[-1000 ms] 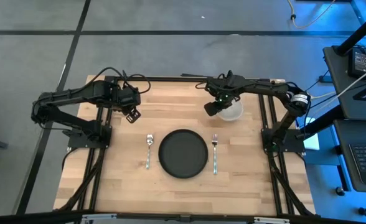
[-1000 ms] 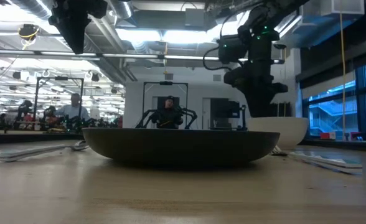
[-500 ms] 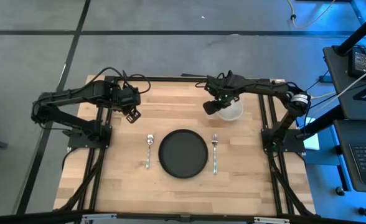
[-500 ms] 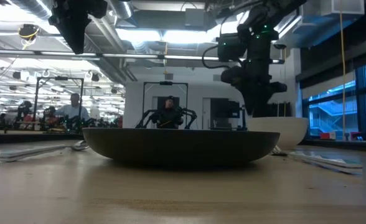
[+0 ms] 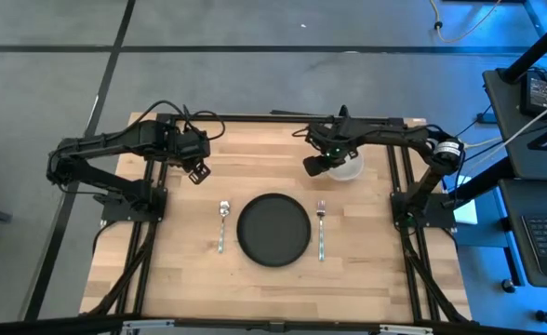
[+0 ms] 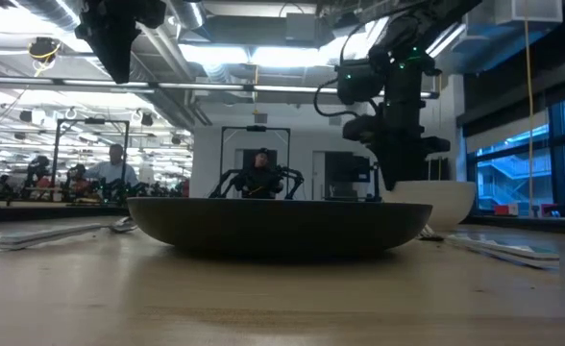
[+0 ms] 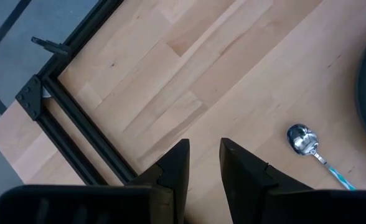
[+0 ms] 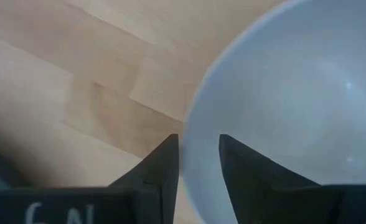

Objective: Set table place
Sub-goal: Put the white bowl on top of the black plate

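Pale wood-strip table [image 5: 190,279] with its thin black frame already carries most of a place setting: a round black plate [image 5: 273,229] at the middle, a silver spoon [image 5: 222,224] just beside it on one side and a silver fork [image 5: 321,228] just beside it on the other. What seems left is the white round bowl [image 5: 348,167] behind the fork, whose rim sits between the narrowly parted fingers of the right gripper [image 8: 198,168], touching neither. Away behind the spoon, the left gripper [image 5: 197,171] hovers with jaws narrow and empty.
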